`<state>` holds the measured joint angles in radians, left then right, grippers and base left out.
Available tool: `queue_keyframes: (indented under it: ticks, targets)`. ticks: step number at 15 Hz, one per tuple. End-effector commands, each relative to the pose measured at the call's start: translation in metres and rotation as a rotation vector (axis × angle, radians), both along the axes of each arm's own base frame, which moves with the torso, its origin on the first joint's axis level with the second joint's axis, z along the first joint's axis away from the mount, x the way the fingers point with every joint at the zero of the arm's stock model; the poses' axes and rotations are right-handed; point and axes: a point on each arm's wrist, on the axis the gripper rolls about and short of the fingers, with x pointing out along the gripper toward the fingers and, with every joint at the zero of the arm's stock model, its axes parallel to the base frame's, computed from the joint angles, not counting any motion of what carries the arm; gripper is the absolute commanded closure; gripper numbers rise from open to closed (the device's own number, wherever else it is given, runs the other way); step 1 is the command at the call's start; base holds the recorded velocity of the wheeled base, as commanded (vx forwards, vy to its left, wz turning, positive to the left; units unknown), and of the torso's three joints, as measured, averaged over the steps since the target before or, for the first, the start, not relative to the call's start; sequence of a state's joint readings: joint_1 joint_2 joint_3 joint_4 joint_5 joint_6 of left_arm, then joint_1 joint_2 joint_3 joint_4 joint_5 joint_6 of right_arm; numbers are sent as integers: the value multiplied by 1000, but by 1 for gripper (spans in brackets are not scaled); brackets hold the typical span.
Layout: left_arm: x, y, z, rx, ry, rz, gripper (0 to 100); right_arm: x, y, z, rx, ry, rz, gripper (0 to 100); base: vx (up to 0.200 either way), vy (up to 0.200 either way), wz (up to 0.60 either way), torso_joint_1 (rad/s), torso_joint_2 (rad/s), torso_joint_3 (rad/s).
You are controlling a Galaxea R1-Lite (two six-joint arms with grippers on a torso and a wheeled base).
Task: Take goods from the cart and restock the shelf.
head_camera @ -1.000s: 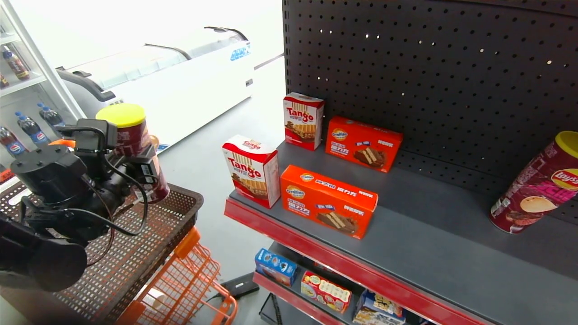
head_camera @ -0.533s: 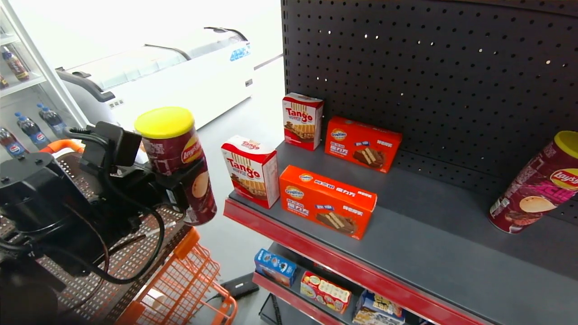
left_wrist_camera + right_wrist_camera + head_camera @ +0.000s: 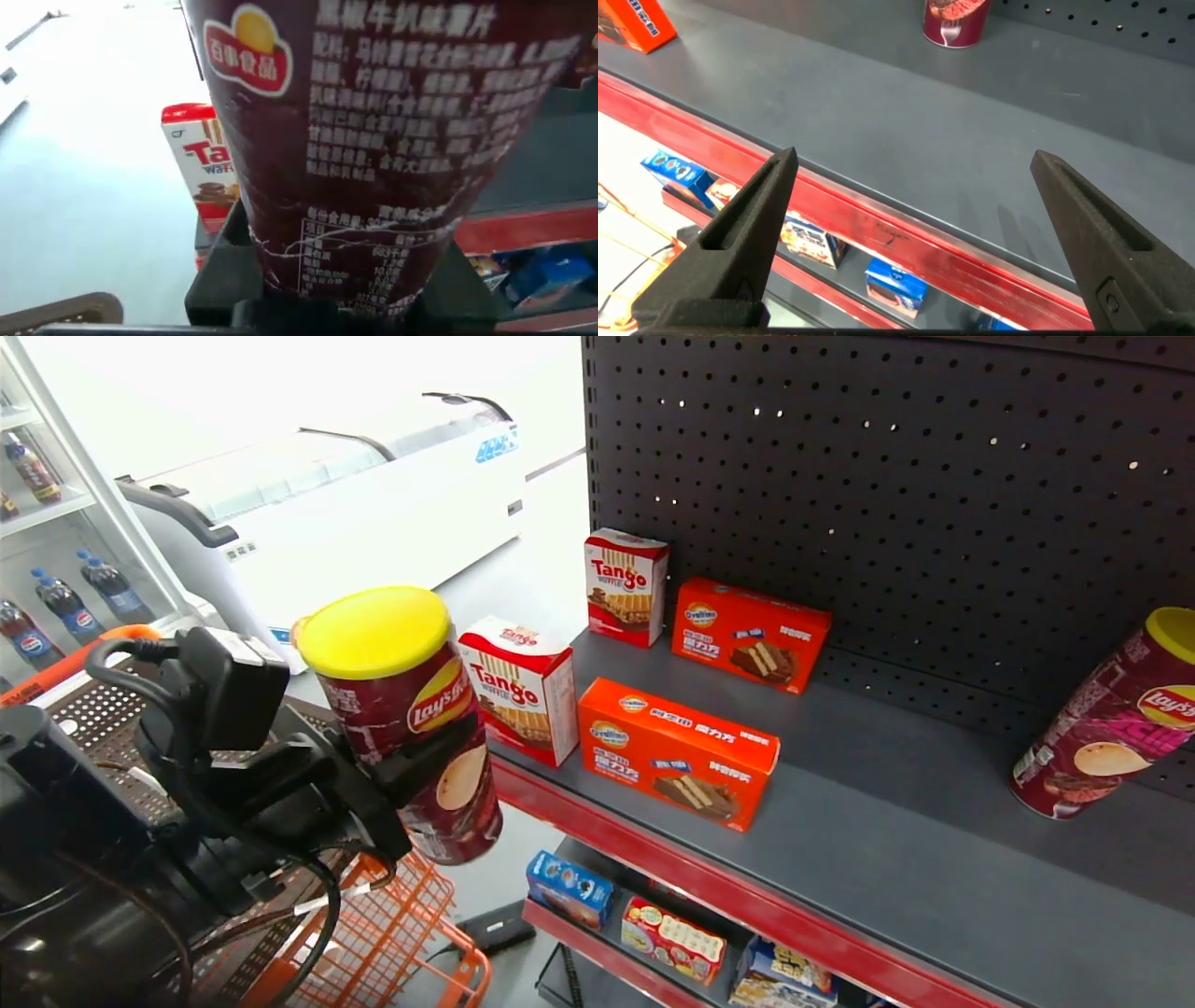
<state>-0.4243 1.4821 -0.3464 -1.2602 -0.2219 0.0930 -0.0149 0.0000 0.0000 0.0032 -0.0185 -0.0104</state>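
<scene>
Low at eight o'clock in the head view, the left arm's jaws are clenched on a can of crisps (image 3: 397, 709), yellow lid up, gripping it around the lower part of its body. The can hangs upright in the air between the cart (image 3: 401, 915) and the shelf (image 3: 896, 840). It is just off the shelf's red front lip and close beside the nearer wafer box (image 3: 523, 691), and it seems to touch neither cart nor shelf. In the left wrist view the can (image 3: 374, 140) sits right in front of the camera, with that wafer box (image 3: 201, 168) beyond it.

Toward two o'clock from the held can, a second wafer box (image 3: 625, 583) stands at the back of the shelf. An orange biscuit box (image 3: 677, 751) lies near the front edge and another orange box (image 3: 752, 633) stands behind it. Out at three o'clock a matching can (image 3: 1111, 728) stands near the pegboard wall, looking tilted.

The right arm's jaws are spread wide with nothing between them. They hover over the shelf's front edge, with the matching can (image 3: 957, 21) ahead at twelve o'clock.

As a judgement, the restocking is partway through. This can has been taken from the cart but not yet set down. The bare stretch of shelf between the front orange box and the matching can looks like the natural place for it. How many goods remain in the cart cannot be told.
</scene>
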Motion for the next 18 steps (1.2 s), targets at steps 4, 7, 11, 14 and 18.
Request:
queue_keyframes:
  ticks: [4,7,11,14,18]
  targets:
    - [-34,-10,4,-26,58,-182,100,0,0,0,0,0,0,0,0,0,0,0,0,0]
    - [-40,-12,3,-20,82,-296,100,0,0,0,0,0,0,0,0,0,0,0,0,0]
    - [-49,-11,1,-16,83,-354,100,0,0,0,-2,0,3,0,0,0,0,0,0,0]
    - [-53,-7,3,-36,90,-351,100,0,0,0,-5,0,0,0,0,0,0,0,0,0]
    - [-50,-8,8,-43,73,-352,100,0,0,0,1,0,-2,0,0,0,0,0,0,0]
